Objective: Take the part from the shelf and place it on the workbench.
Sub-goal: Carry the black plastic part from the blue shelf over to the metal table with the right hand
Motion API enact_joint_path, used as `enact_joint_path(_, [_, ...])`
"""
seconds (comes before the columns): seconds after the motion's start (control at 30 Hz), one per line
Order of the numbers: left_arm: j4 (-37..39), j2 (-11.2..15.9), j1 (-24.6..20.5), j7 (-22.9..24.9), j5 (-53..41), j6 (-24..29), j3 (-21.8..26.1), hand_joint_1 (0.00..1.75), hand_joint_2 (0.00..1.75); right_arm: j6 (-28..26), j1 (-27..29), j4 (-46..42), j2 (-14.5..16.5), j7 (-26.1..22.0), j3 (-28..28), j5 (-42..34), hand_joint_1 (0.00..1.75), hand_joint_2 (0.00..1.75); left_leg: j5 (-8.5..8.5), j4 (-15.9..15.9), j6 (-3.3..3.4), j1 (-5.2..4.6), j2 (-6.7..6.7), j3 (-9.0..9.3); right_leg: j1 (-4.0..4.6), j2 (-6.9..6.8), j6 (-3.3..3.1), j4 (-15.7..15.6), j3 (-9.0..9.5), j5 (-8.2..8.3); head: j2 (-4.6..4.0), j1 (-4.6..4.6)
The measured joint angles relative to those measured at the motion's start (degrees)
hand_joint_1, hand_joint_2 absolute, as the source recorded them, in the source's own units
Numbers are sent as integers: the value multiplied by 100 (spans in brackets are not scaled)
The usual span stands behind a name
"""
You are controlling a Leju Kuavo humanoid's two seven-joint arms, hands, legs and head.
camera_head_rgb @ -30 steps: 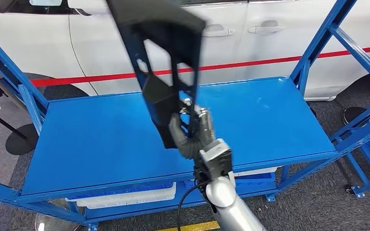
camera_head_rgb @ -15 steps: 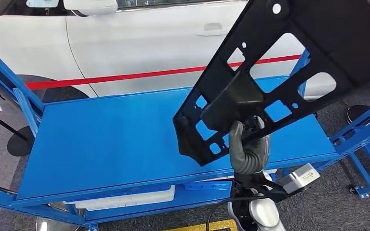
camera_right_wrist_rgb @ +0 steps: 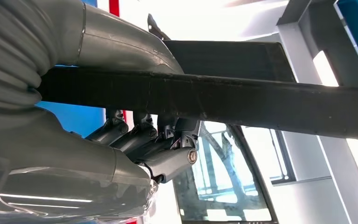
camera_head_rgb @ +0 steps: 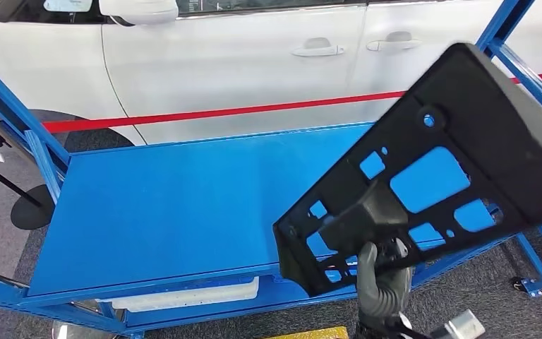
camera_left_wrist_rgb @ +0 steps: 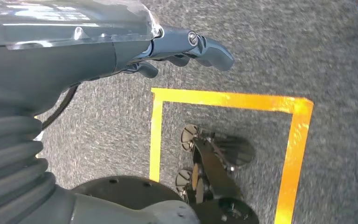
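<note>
My right hand (camera_head_rgb: 382, 282) grips flat black perforated plastic part (camera_head_rgb: 430, 176), now lower and tilted over blue metal shelf (camera_head_rgb: 169, 205) right end; left hand (camera_left_wrist_rgb: 177, 49) hangs, fingers open, holding nothing.

floor: grey carpet (camera_left_wrist_rgb: 261, 56), yellow tape (camera_left_wrist_rgb: 233, 99) | behind: white car (camera_head_rgb: 240, 63), red stripe (camera_head_rgb: 219, 111)
</note>
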Motion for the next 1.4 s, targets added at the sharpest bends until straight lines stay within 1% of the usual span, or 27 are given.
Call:
enact_joint_path(0.07, [-5,-51,4,-5,-26,-7,81,0,175,779,378,34,257,-81,-473,204,175,175,42,-44,61,18,23,-14,-10,13,42,468,-173,-381,-1,22])
enact_joint_path(0.13, [-14,-88,7,5,-66,-10,151,0,175,1401,678,62,556,-84,-991,426,175,175,66,-39,84,12,34,-65,-27,15,77,1206,-451,-798,0,39])
enact_joint_path(0.17, [-21,-102,10,15,-88,-14,180,0,175,1550,798,73,684,-85,-1215,500,175,175,81,-30,86,11,38,-94,-40,14,93,1442,-519,-882,0,39])
enact_joint_path(0.2, [-28,-114,14,24,-112,-21,204,0,175,1625,896,79,789,-85,-1400,557,175,175,95,-17,81,13,40,-125,-56,13,105,1486,-493,-859,1,40])
enact_joint_path(0.23, [-35,-123,18,31,-137,-32,226,0,175,1642,971,80,869,-86,-1534,616,175,175,109,2,69,16,41,-155,-74,11,111,1301,-353,-735,1,42])
enact_joint_path(0.3, [-46,-135,20,37,-182,-60,266,0,175,1640,1070,79,996,-86,-1670,776,175,175,129,61,28,17,40,-219,-103,10,112,506,147,-441,1,43])
enact_joint_path(0.37, [-59,-136,14,34,-226,-79,293,0,175,1618,1138,82,1105,-86,-1701,982,175,175,154,111,-35,5,37,-251,-91,30,78,-5,442,-269,0,31])
enact_joint_path(0.5, [-85,-132,-13,33,-324,-73,327,0,175,1576,1197,118,1245,-86,-1701,1211,175,175,165,173,-196,16,24,-329,-75,34,-89,-75,340,-176,1,9])
enact_joint_path(0.57, [-92,-132,-9,38,-361,-68,348,0,175,1562,1217,132,1287,-86,-1676,1257,175,175,-234,525,-247,33,23,-471,-80,15,-181,-90,223,-68,1,-6])
enact_joint_path(0.63, [-96,-129,-11,46,-391,-70,370,0,175,1537,1239,152,1306,-86,-1633,1275,175,175,-791,1231,-271,34,23,-658,-53,9,-217,-79,85,37,0,-21])
enact_joint_path(0.67, [-97,-128,-13,50,-405,-70,381,0,175,1520,1246,167,1308,-86,-1611,1278,175,175,-945,1549,-273,33,23,-703,-35,5,-224,-68,9,88,0,-22])
enact_joint_path(0.7, [-99,-126,-15,55,-414,-71,390,0,175,1503,1251,181,1308,-86,-1589,1278,175,175,-963,1708,-263,31,23,-669,-18,1,-227,-54,-66,135,0,-22])
enact_joint_path(0.73, [-100,-126,-15,58,-419,-71,400,0,175,1492,1255,195,1308,-86,-1570,1278,175,175,-865,1654,-240,25,23,-526,0,-3,-228,-37,-138,179,0,-21])
enact_joint_path(0.77, [-102,-125,-17,61,-422,-71,409,0,175,1489,1257,205,1308,-86,-1554,1279,175,175,-706,1383,-201,13,22,-277,19,-4,-228,-22,-200,220,0,-23])
enact_joint_path(0.8, [-107,-117,-21,63,-422,-71,415,0,175,1489,1258,213,1308,-86,-1539,1279,175,175,-580,967,-145,-7,22,38,28,-5,-225,-10,-246,260,0,-22])
enact_joint_path(0.87, [-125,-99,-38,65,-423,-71,423,0,175,1489,1261,221,1308,-86,-1509,1278,175,175,-521,165,-48,-54,25,566,43,-9,-190,-5,-297,343,0,-18])
enact_joint_path(0.93, [-138,-91,-52,68,-424,-72,427,0,175,1489,1264,225,1309,-86,-1481,1278,175,175,-538,-138,-1,-97,27,702,23,-20,-118,-28,-308,434,-1,-27])
enact_joint_path(1.0, [-139,-91,-54,70,-424,-74,429,0,175,1489,1267,227,1311,-86,-1466,1279,175,175,-409,-207,47,-91,42,645,5,-16,-43,-39,-324,465,0,-39])
enact_joint_path(1.03, [-140,-91,-56,70,-424,-74,430,0,175,1488,1271,228,1312,-86,-1464,1279,175,175,-331,-245,81,-75,57,605,3,-8,-13,24,-355,354,0,-33])
enact_joint_path(1.07, [-140,-91,-58,71,-424,-75,432,0,175,1488,1275,230,1312,-86,-1464,1279,175,175,-251,-279,109,-55,72,551,-1,0,16,185,-408,135,-1,-26])
enact_joint_path(1.13, [-142,-89,-58,72,-423,-74,434,0,175,1487,1280,240,1312,-86,-1465,1279,175,175,-124,-279,137,-48,95,393,-29,8,71,819,-568,-462,0,-16])
enact_joint_path(1.17, [-142,-89,-56,73,-423,-74,434,0,175,1484,1281,249,1311,-86,-1465,1279,175,175,-65,-262,132,-47,103,307,-44,8,101,1165,-628,-645,0,-16])
enact_joint_path(1.2, [-142,-90,-54,75,-425,-75,435,0,175,1479,1282,258,1311,-86,-1466,1279,175,175,-8,-236,120,-44,110,213,-61,7,127,1410,-633,-684,1,-17])
enact_joint_path(1.23, [-142,-91,-55,79,-432,-77,435,0,175,1472,1283,267,1310,-86,-1466,1279,175,175,40,-201,103,-38,115,120,-78,6,147,1475,-556,-582,0,-15])
enact_joint_path(1.3, [-142,-95,-57,91,-452,-83,435,0,175,1459,1285,277,1310,-86,-1462,1279,175,175,114,-96,55,-23,116,-69,-114,5,174,1046,-119,-261,0,-15])
enact_joint_path(1.37, [-142,-99,-55,108,-468,-86,435,0,175,1447,1284,278,1310,-87,-1442,1280,175,175,161,35,-5,-27,108,-225,-112,14,155,265,433,-241,0,-14])
enact_joint_path(1.4, [-142,-99,-55,115,-475,-88,435,0,175,1432,1286,278,1309,-87,-1428,1280,175,175,188,82,-41,-32,105,-273,-101,17,125,-7,594,-305,-1,-12])
